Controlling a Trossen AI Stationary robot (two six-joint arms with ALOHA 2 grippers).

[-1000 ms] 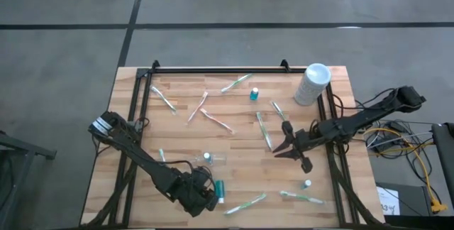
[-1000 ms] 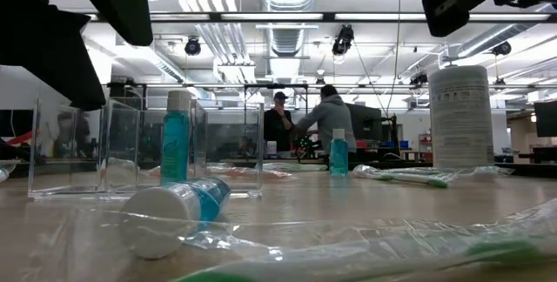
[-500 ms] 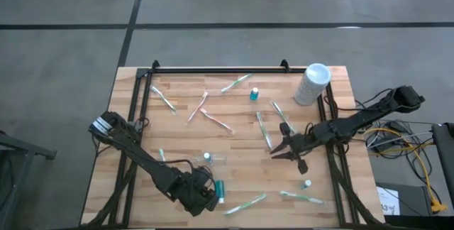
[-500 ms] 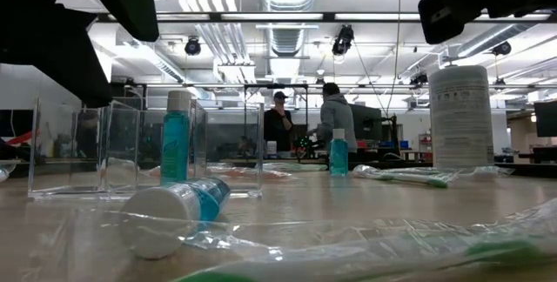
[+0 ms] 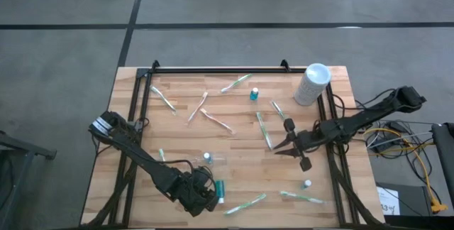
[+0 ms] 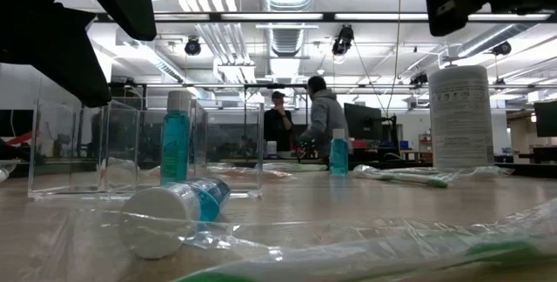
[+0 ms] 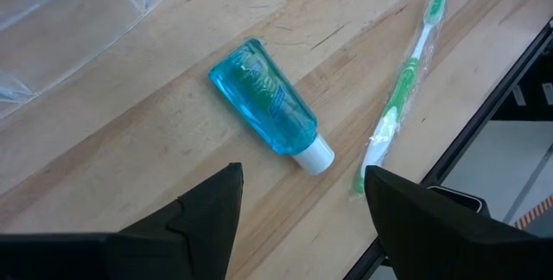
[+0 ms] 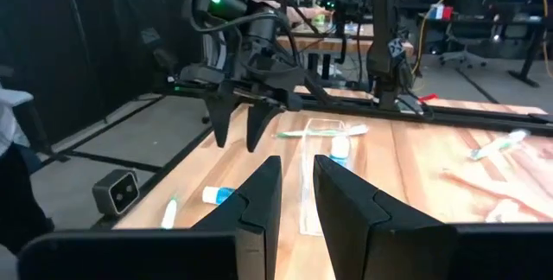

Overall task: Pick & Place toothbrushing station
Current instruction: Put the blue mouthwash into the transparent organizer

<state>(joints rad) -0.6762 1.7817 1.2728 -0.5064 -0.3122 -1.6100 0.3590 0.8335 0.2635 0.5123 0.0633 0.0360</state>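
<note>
A blue bottle (image 7: pixel 268 111) with a white cap lies on its side on the wood, beside a green wrapped toothbrush (image 7: pixel 402 98). My left gripper (image 7: pixel 302 185) hangs open just above the bottle near the table's front edge (image 5: pixel 206 200), touching nothing. A clear box (image 5: pixel 211 160) stands behind it, with another blue bottle (image 6: pixel 174 147) upright inside. My right gripper (image 5: pixel 278 150) hovers level over the table's right half. A narrow gap shows between its fingers (image 8: pixel 296 185), with nothing in it.
Several wrapped toothbrushes (image 5: pixel 264 130) lie scattered over the table. A small blue bottle (image 5: pixel 253 94) and a tall white canister (image 5: pixel 312 83) stand at the back right. Another small bottle (image 5: pixel 307 184) stands at the front right. People stand in the room behind.
My right gripper has rolled a little about the line along which it points and has stayed over the same spot. A person in the room behind has moved.
</note>
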